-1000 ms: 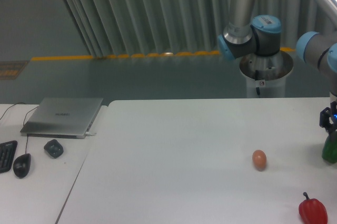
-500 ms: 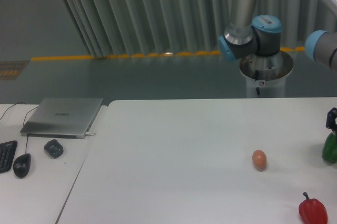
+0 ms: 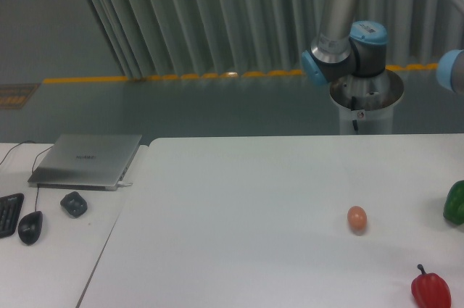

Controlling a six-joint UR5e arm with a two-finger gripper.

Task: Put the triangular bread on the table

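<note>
A table [image 3: 239, 206] with a desk [image 3: 51, 264] beside it on its left.
On the table, an egg [image 3: 357, 219] sits right of centre; two peppers [image 3: 431, 290] [image 3: 455, 203] lie at the right edge. The desk holds a laptop [image 3: 88, 160], with a mouse [image 3: 30, 227] and keyboard [image 3: 9, 214] nearer the front.

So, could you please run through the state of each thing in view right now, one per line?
egg: lying on the table, untouched
red pepper: on the table, stem up
green pepper: on the table at the right edge, partly cut off
laptop: lid closed, on the side desk
mouse: resting on the desk
triangular bread: not in view
gripper: out of frame
</note>
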